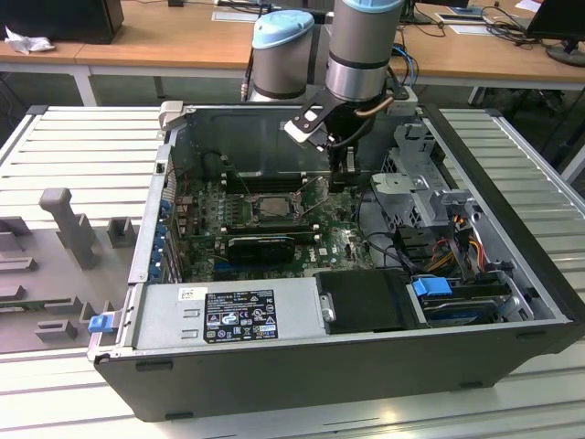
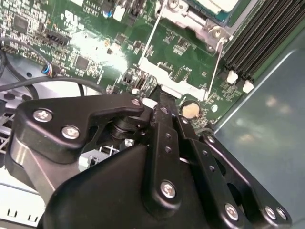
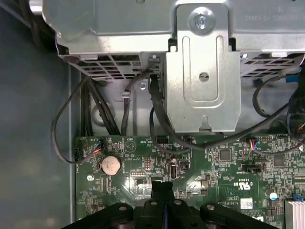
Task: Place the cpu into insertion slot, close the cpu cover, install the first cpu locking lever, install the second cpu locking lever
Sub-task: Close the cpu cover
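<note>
Jaws pressed together, nothing held; gripper [image 2: 161, 98] tip is placed just beside the cpu cover [image 2: 188, 19] edge. Beneath that cover the cpu [image 2: 217, 5] is seen seated. Judged: locking lever [image 2: 147, 38] is best pushed slowly, motherboard [image 2: 181, 52] parts avoided.

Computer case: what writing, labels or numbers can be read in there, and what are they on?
Black sticker on the grey metal box: print too small to read.
White sticker beside it: too small to read.
White lettering on the green circuit board: too small to read.
No text can be quoted.
</note>
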Controlling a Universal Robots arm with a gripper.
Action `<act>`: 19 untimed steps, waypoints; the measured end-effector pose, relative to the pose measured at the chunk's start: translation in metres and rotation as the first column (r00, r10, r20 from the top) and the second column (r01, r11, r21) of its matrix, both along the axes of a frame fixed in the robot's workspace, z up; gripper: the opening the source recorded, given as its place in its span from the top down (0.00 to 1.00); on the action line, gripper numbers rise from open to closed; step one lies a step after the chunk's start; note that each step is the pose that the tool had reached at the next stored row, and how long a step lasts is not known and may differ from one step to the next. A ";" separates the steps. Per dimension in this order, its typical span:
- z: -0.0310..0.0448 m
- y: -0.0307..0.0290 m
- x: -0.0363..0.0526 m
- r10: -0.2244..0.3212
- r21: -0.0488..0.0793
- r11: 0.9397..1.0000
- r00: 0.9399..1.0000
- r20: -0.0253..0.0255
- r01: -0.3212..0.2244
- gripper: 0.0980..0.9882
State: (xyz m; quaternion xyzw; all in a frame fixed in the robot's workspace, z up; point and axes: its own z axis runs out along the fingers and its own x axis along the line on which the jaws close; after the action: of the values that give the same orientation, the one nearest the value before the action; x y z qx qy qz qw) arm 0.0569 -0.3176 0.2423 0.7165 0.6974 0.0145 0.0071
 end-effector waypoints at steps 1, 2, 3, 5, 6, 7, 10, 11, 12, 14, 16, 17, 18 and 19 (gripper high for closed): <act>0.0000 -0.0001 -0.0016 0.000 0.000 1.000 1.000 0.000 0.000 0.99; 0.0000 -0.0001 -0.0021 0.000 0.000 1.000 1.000 0.000 0.000 0.99; 0.0000 0.0000 -0.0026 0.000 0.000 1.000 1.000 0.000 0.000 0.99; 0.0000 0.0000 -0.0048 0.000 0.000 1.000 1.000 0.000 0.000 0.99; 0.0000 0.0000 -0.0057 0.000 0.000 1.000 1.000 0.000 0.000 0.99; 0.0000 0.0000 -0.0069 0.000 0.000 1.000 1.000 0.000 0.000 0.99; 0.0000 0.0000 -0.0093 0.000 0.000 1.000 1.000 0.000 0.000 0.99; 0.0000 0.0000 -0.0098 0.000 0.001 1.000 1.000 0.000 0.000 0.99; 0.0000 0.0000 -0.0103 0.000 0.001 1.000 1.000 0.000 0.000 0.99; 0.0000 0.0000 -0.0109 0.000 0.002 1.000 1.000 0.000 0.000 0.99; 0.0000 0.0000 -0.0118 0.000 0.002 1.000 1.000 0.000 0.000 0.99; 0.0000 0.0000 -0.0122 0.000 0.002 1.000 1.000 0.000 0.000 0.99; 0.0000 0.0000 -0.0127 0.000 0.002 1.000 1.000 0.000 0.000 0.99; 0.0000 0.0000 -0.0130 0.000 0.002 1.000 1.000 0.000 0.000 0.99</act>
State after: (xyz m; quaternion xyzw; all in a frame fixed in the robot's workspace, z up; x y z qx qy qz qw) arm 0.0438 -0.3177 0.2423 0.7164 0.6974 0.0153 0.0063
